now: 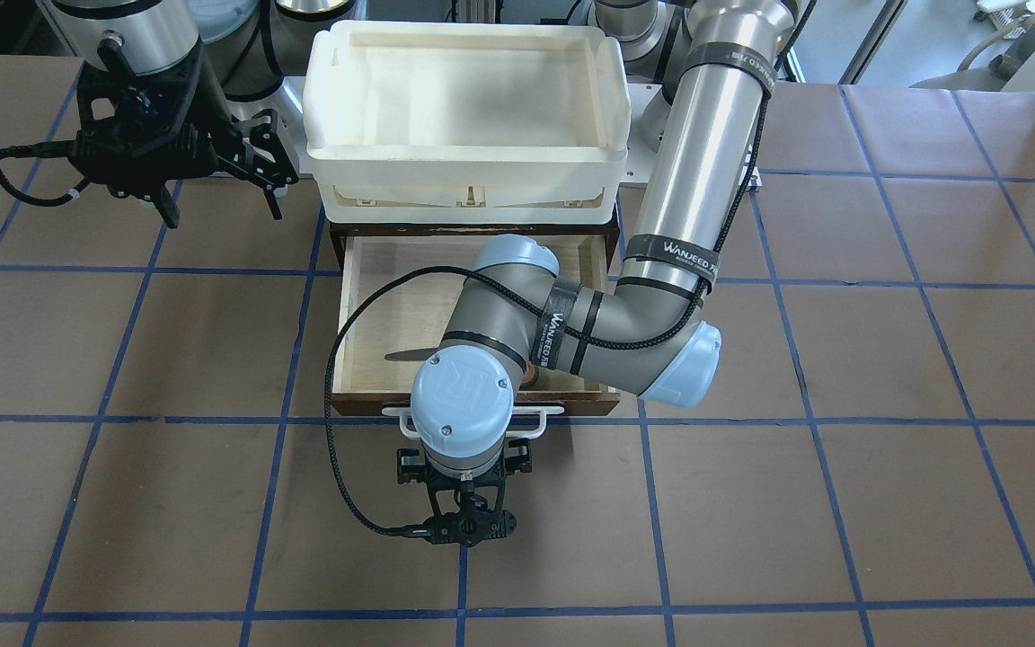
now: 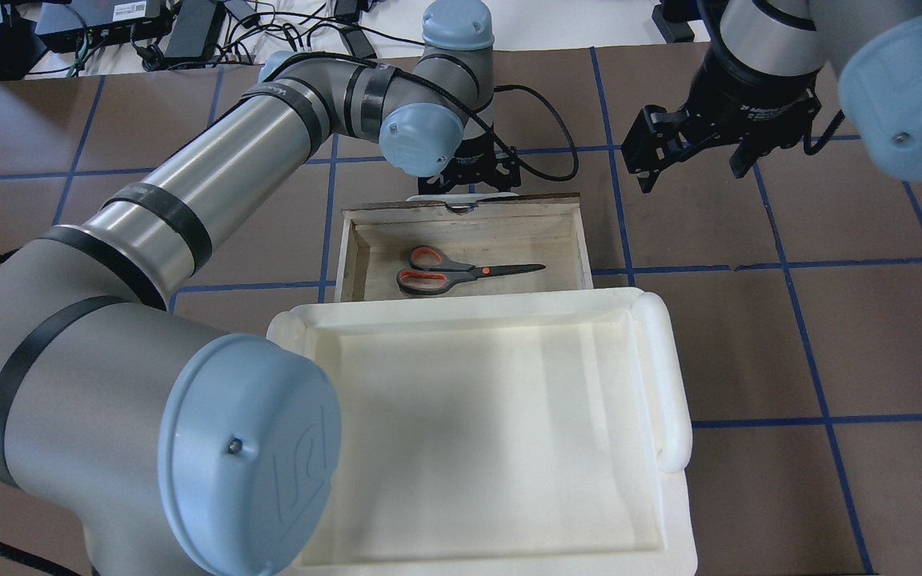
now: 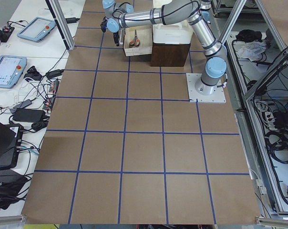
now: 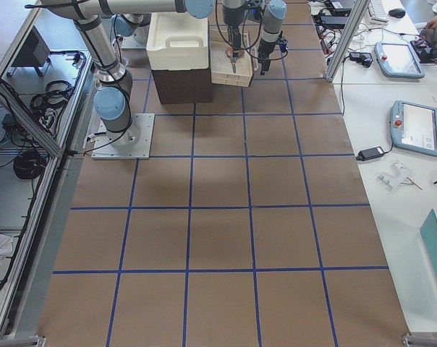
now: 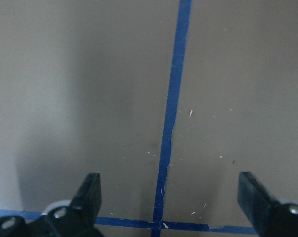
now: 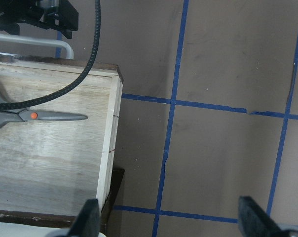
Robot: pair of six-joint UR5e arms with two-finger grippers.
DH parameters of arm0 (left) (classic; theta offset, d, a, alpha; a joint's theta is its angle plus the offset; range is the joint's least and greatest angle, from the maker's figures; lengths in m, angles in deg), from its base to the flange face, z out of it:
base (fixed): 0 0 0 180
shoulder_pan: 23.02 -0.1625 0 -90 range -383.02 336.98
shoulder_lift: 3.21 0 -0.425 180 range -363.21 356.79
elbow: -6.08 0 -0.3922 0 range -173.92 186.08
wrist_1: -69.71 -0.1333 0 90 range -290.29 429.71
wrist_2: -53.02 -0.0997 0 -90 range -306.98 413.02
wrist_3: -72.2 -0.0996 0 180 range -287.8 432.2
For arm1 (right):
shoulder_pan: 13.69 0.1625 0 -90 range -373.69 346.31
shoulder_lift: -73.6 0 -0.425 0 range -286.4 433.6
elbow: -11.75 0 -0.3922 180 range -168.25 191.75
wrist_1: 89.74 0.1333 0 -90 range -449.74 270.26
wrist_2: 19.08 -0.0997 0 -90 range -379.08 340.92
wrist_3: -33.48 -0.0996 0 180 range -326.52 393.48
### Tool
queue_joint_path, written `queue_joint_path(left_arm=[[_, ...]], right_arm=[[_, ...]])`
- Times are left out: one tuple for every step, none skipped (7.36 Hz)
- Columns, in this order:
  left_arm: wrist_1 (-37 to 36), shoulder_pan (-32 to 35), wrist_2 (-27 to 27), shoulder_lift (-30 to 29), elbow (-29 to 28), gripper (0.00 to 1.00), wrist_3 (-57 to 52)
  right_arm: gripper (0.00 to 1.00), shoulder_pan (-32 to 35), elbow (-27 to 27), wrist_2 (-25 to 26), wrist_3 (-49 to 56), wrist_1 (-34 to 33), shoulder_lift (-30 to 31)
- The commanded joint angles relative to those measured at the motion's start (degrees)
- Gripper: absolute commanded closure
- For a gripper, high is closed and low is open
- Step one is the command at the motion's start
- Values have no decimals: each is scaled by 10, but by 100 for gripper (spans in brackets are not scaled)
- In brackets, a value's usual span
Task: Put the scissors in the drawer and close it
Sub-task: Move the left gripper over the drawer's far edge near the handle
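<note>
Scissors (image 2: 461,270) lie flat on the floor of the drawer (image 2: 565,228), blades shut, handles toward my left, tip toward my right, not touching any wall. Drawer is pulled open toward the operators' edge of the desk (image 2: 869,336), out from under the white tray (image 2: 669,384), which sits at my edge of the desk. My left hand (image 5: 171,195) points straight down at the desk just past the drawer's white handle (image 1: 535,415), on the operators' side, over a crossing of blue tape lines (image 5: 171,98). Its fingers are spread wide with nothing between them. Can't tell if it touches the handle. My right hand (image 2: 689,160) hangs above the desk off the drawer's right front corner, apart from the drawer, fingers spread too and empty.
</note>
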Motion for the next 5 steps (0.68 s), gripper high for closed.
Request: queue_joint_path(left_arm=[[-3, 0, 2, -13, 0, 0, -3], [3, 1, -3, -9, 2, 0, -3], [5, 2, -1, -2, 4, 0, -3], [22, 6, -1, 3, 4, 0, -2], [35, 10, -4, 6, 6, 0, -1]], right_arm=[[0, -3, 0, 0, 3, -5, -1], [0, -3, 0, -9, -4, -7, -1], [0, -5, -1, 3, 3, -3, -1], [0, -13, -1, 5, 3, -4, -1], [0, -14, 0, 2, 3, -4, -1]])
